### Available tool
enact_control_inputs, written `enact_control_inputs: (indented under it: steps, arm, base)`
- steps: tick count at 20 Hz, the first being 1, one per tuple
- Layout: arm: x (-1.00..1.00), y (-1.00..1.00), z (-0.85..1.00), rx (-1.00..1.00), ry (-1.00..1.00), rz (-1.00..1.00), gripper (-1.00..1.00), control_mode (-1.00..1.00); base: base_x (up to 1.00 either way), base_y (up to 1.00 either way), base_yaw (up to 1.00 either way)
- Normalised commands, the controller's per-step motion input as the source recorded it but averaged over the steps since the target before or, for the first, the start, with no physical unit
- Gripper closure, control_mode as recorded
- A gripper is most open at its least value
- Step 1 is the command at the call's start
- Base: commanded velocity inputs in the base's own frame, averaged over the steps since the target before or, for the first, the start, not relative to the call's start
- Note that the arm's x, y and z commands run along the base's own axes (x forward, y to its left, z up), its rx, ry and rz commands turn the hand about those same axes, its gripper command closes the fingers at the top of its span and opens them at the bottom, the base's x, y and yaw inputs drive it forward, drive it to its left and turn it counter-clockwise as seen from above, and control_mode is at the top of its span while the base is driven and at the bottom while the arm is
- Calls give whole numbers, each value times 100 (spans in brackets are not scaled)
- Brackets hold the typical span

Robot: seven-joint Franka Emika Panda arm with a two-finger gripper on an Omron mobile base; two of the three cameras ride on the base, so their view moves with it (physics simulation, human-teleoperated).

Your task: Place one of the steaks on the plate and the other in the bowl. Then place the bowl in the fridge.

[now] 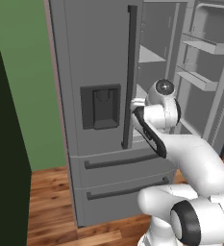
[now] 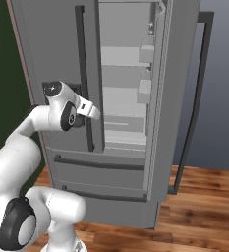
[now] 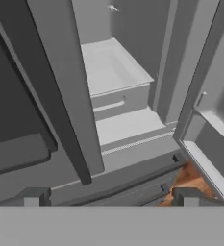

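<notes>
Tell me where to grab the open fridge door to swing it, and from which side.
Grip the right door's dark bar handle, best around mid-height. It is a long vertical bar standing off the door's outer face, so the fingers can likely close across it. Come from that outer face, on the far right, not from the shelf side. The gripper is open near the closed left door.

Grey steel fridge [image 1: 101, 57], right door open, shelves bare
</notes>
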Motion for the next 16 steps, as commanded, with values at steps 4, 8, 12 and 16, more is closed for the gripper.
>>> enact_control_inputs:
  steps: [4,8,12,16]
  arm:
    - [4,9,2,12,-7,11,-100,-100]
    - [37,50,6,-5,-1,6,-100,-100]
    - [13,30,42,-20,0,7,-100,-100]
    - [43,12,2,-2,0,11,-100,-100]
  base:
    - [0,0,0]
    - [0,0,0]
    - [0,0,0]
    - [0,0,0]
